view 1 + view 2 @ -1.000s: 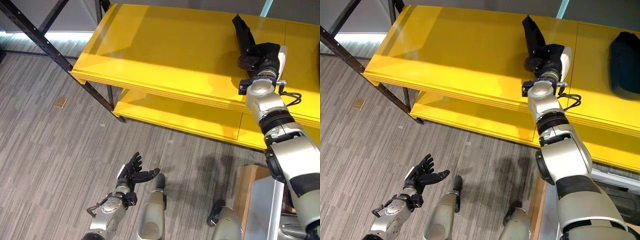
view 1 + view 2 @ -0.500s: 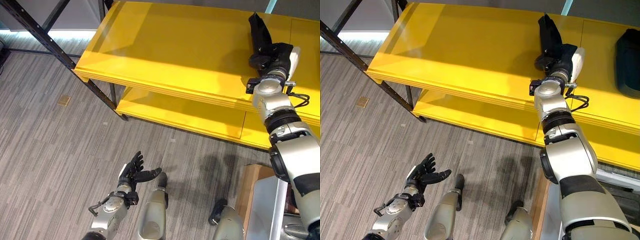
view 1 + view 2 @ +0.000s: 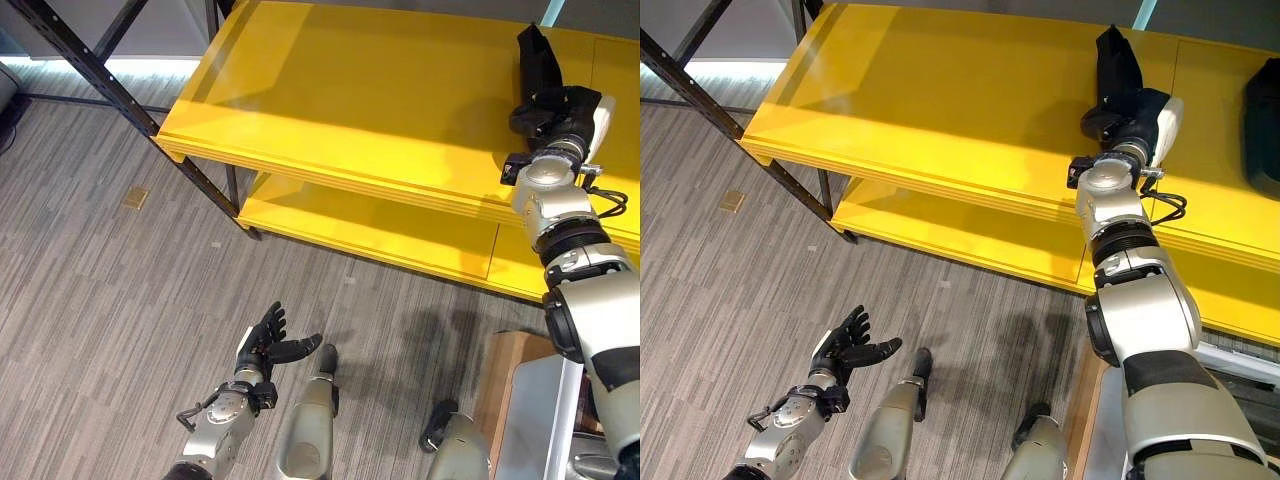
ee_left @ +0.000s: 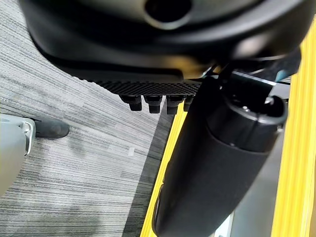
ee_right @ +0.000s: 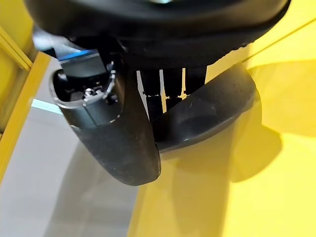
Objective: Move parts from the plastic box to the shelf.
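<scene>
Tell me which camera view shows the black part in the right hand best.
The right wrist view: the black part shows close up, hovering over the yellow shelf with the right hand curled on it. Both eye views show it small, sticking up past that hand above the shelf top.

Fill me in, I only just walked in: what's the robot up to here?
It is putting a black part onto the top board of the yellow shelf. The right hand reaches over the board with its fingers curled round the part, which is at or just above the surface. Another dark part lies further along the shelf. The left hand hangs low over the floor, open and holding nothing.
</scene>
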You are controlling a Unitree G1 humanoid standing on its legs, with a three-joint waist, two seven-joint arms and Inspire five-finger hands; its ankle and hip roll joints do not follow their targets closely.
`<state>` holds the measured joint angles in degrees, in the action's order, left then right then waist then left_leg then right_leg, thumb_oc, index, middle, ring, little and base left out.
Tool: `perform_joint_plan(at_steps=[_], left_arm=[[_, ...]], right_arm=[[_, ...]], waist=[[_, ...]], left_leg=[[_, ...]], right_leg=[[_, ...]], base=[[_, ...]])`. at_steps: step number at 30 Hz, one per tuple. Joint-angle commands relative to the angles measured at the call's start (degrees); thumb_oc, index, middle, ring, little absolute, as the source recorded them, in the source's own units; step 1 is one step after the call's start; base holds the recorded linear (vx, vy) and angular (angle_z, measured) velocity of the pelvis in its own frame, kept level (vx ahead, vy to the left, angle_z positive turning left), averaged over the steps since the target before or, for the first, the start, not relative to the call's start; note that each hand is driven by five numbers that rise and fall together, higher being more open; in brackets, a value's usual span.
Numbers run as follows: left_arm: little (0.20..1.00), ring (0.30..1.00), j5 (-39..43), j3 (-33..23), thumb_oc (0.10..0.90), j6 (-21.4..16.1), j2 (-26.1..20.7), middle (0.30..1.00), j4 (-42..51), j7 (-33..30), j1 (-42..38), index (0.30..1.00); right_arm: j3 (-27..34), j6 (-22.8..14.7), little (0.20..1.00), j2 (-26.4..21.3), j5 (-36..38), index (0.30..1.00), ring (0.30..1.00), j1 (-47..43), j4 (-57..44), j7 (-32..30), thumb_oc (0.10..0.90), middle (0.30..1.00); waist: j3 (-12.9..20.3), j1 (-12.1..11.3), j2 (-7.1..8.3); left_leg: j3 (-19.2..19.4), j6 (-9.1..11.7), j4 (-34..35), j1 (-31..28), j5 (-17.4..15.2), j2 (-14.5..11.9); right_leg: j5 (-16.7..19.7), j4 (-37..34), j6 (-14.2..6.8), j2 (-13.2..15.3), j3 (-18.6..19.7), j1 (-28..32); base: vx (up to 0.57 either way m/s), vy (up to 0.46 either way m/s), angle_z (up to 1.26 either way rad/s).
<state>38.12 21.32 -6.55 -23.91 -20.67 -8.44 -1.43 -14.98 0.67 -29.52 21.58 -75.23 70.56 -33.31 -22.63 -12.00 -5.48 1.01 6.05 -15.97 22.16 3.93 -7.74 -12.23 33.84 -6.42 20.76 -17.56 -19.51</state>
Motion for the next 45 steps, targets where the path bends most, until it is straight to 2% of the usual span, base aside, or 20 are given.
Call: perform_joint_plan(at_steps=[1,2,12,14,19,21,26,28,33,36,39,40,42,44,45], left_arm=[[1.0,1.0,2.2,0.5,0.9,-4.6,-4.4,1.0,5.5,0.3,-1.9,1.0],[1.0,1.0,2.4,0.4,0.9,-4.7,-4.4,1.0,5.5,0.4,-1.9,1.0],[1.0,1.0,3.3,0.1,0.9,-4.2,-4.1,1.0,4.2,-0.4,-2.2,1.0],[1.0,1.0,3.6,0.0,0.9,-3.9,-4.1,1.0,4.1,-0.6,-2.1,1.0],[1.0,1.0,3.8,0.1,0.9,-3.8,-4.3,1.0,4.3,-0.7,-1.9,1.0],[1.0,1.0,3.7,0.0,0.9,-3.6,-4.3,1.0,4.1,-1.0,-1.8,1.0],[1.0,1.0,3.3,-0.6,0.9,-3.2,-4.1,1.0,4.3,-1.5,-1.3,1.0],[1.0,1.0,3.0,-0.6,0.9,-3.1,-4.0,1.0,4.4,-1.5,-1.2,1.0],[1.0,1.0,2.0,-1.5,0.9,-2.6,-3.4,1.0,4.6,-1.2,-0.3,1.0],[1.0,1.0,1.0,-2.3,0.9,-2.2,-2.7,1.0,4.8,-0.6,0.4,1.0],[1.0,1.0,0.6,-2.8,0.9,-2.0,-2.3,1.0,4.7,-0.1,1.1,1.0],[1.0,1.0,0.3,-3.1,0.9,-1.9,-2.2,1.0,4.8,0.2,1.4,1.0],[1.0,1.0,-0.7,-4.6,0.9,-1.8,-2.0,1.0,5.2,1.6,2.9,1.0],[1.0,1.0,-0.9,-4.9,0.9,-1.9,-1.9,1.0,5.3,2.0,3.3,1.0],[1.0,1.0,-1.5,-5.3,0.9,-1.8,-1.6,1.0,5.1,2.8,4.1,1.0]], right_arm=[[-3.3,-4.8,1.0,-3.0,0.9,1.0,1.0,-10.0,-1.7,1.9,0.9,1.0],[-3.7,-5.4,1.0,-2.5,1.4,1.0,1.0,-10.4,-2.7,2.1,0.9,1.0],[-2.9,-9.5,1.0,4.2,7.1,1.0,1.0,-10.8,-13.2,2.2,0.9,1.0],[-2.2,-10.8,1.0,6.5,8.3,1.0,1.0,-10.3,-17.8,1.8,0.9,1.0],[-1.7,-12.0,1.0,8.5,8.7,1.0,1.0,-9.6,-23.7,1.4,0.9,1.0],[-1.9,-12.7,1.0,9.2,8.0,1.0,1.0,-9.1,-28.3,1.1,0.9,1.0],[-2.2,-12.1,1.0,8.0,-0.2,1.0,1.0,-5.9,-43.5,-0.4,0.9,1.0],[-1.9,-11.9,1.0,7.9,-1.6,1.0,1.0,-5.4,-45.2,-0.6,0.9,1.0],[-1.5,-11.2,1.0,4.5,-6.1,1.0,1.0,-0.4,-54.8,1.0,0.9,1.0],[-1.1,-10.8,1.0,-0.7,-7.9,1.0,1.0,5.7,-61.1,4.1,0.9,1.0],[-0.6,-11.0,1.0,-3.0,-8.7,1.0,1.0,9.9,-64.6,6.1,0.9,1.0],[-0.4,-11.0,1.0,-4.6,-9.3,1.0,1.0,11.6,-66.1,7.1,0.9,1.0],[0.2,-10.6,1.0,-12.1,-13.5,1.0,1.0,17.9,-71.2,11.7,0.9,1.0],[1.3,-11.3,1.0,-13.5,-13.2,1.0,1.0,20.2,-72.9,11.9,0.9,1.0],[2.7,-11.5,1.0,-17.6,-14.9,1.0,1.0,24.3,-75.1,14.6,0.9,1.0]], waist=[[0.5,-1.0,0.85],[0.4,-0.8,0.96],[0.4,0.3,1.84],[0.5,0.8,2.2],[0.4,1.2,2.45],[0.3,1.5,2.64],[0.3,2.6,3.0],[0.3,2.7,3.07],[0.1,4.1,3.93],[0.0,5.5,4.72],[-0.1,6.2,5.16],[-0.1,6.6,5.3],[-0.2,7.9,6.01],[-0.2,8.2,6.1],[-0.3,8.8,6.39]], left_leg=[[0.4,-2.0,-8.9,0.1,-10.6,0.0],[0.7,-2.4,-8.7,0.8,-9.3,0.0],[1.2,-2.3,-9.2,1.0,-9.6,-0.4],[1.3,-2.2,-9.1,1.0,-9.6,-0.5],[1.6,-2.2,-9.1,0.9,-9.6,-0.6],[1.6,-2.2,-9.2,0.8,-9.7,-0.5],[2.0,-2.2,-9.4,0.6,-9.8,-0.8],[2.1,-2.3,-9.5,0.5,-9.9,-0.8],[2.7,-2.2,-9.7,0.2,-10.1,-1.3],[3.1,-2.1,-9.6,-0.3,-10.1,-1.8],[3.6,-2.0,-9.7,-0.6,-10.1,-2.3],[3.7,-2.0,-9.7,-0.7,-10.1,-2.4],[4.0,-1.7,-9.8,-1.0,-10.1,-3.0],[4.1,-1.7,-9.8,-1.1,-10.1,-3.1],[4.2,-1.5,-9.8,-1.3,-10.0,-3.5]], right_leg=[[4.6,-6.1,-0.6,-2.2,2.6,2.3],[5.7,-6.4,-0.1,-2.1,2.4,1.6],[5.7,-5.8,0.3,-2.4,3.2,0.8],[5.8,-6.1,0.3,-2.5,3.4,0.8],[5.8,-5.9,0.4,-2.7,3.7,0.6],[5.9,-5.8,0.5,-2.7,3.9,0.5],[5.9,-5.6,0.6,-2.7,4.5,0.2],[5.9,-5.6,0.6,-2.7,4.5,0.2],[5.8,-5.3,0.6,-3.0,5.1,-0.1],[5.9,-5.3,0.6,-3.3,5.7,-0.3],[5.9,-5.4,0.6,-3.7,6.1,-0.5],[5.9,-5.4,0.6,-3.8,6.3,-0.5],[5.8,-5.1,0.6,-4.2,6.7,-0.9],[5.7,-5.1,0.6,-4.3,6.7,-0.9],[5.7,-5.0,0.6,-4.5,6.7,-0.9]], base=[[0.0,0.0,0.0],[-0.07,0.017,0.01],[-0.01,0.003,-0.02],[0.0,0.001,-0.04],[0.0,-0.002,-0.02],[0.0,0.0,0.0],[0.0,0.0,0.0],[0.0,-0.002,-0.04],[-0.01,-0.011,-0.1],[-0.01,-0.016,-0.07],[-0.01,-0.012,-0.12],[-0.01,-0.02,-0.21],[-0.01,-0.026,-0.21],[0.0,-0.021,-0.16],[0.0,-0.032,-0.2]])
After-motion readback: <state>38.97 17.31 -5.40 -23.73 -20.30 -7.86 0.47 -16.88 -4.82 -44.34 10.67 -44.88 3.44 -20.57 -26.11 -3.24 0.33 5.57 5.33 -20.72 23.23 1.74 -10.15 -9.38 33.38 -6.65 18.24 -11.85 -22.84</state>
